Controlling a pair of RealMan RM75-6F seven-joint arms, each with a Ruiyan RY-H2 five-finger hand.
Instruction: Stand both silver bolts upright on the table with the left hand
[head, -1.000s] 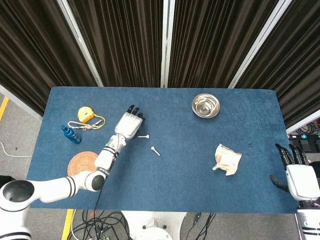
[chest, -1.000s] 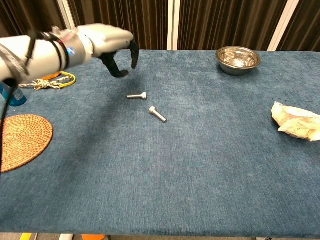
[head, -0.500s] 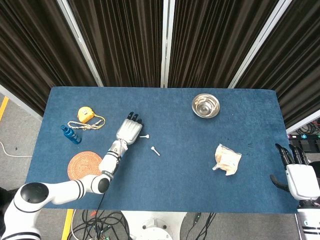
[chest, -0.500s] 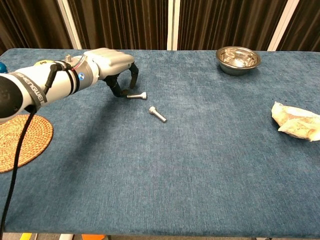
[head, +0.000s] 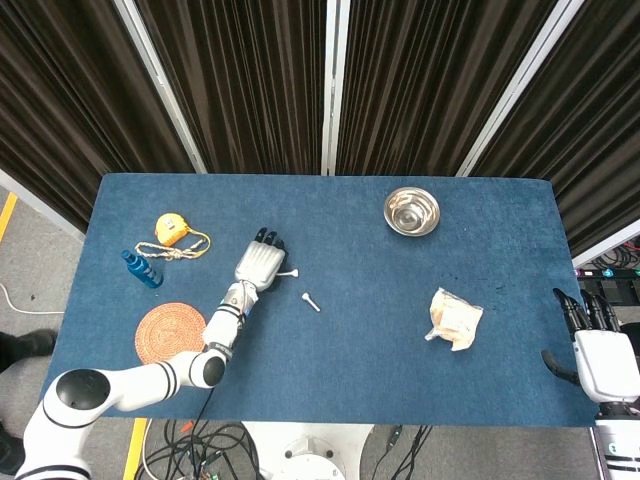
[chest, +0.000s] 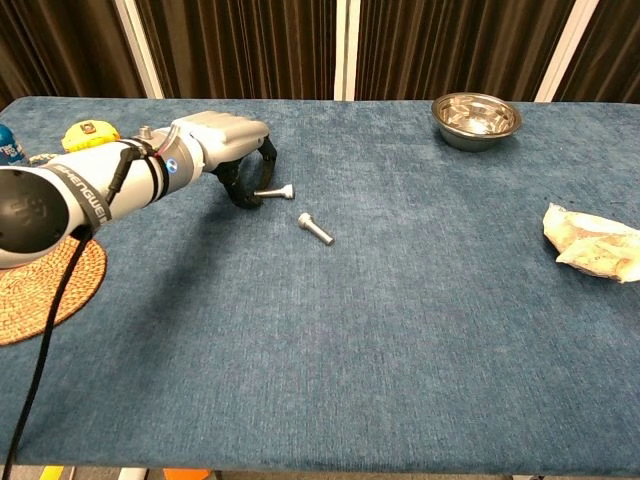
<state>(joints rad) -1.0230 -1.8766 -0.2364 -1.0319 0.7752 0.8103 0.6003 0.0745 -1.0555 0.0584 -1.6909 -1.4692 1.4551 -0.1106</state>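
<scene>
Two silver bolts lie flat on the blue table. The first bolt lies left of centre, and the second bolt is a little nearer and to its right. My left hand is low over the first bolt's shaft end, its fingers curved down and apart, with a dark fingertip touching that end. The bolt still rests on the cloth. Off the table's near right corner my right hand holds nothing, fingers spread.
A steel bowl sits at the far right. A wrapped food packet lies by the right edge. On the left are a woven coaster, a yellow tape measure and a blue bottle.
My left hand has come down and back from above the table to the first bolt, and its fingertips now meet the shaft end. Neither bolt has moved, nor has the right hand.
</scene>
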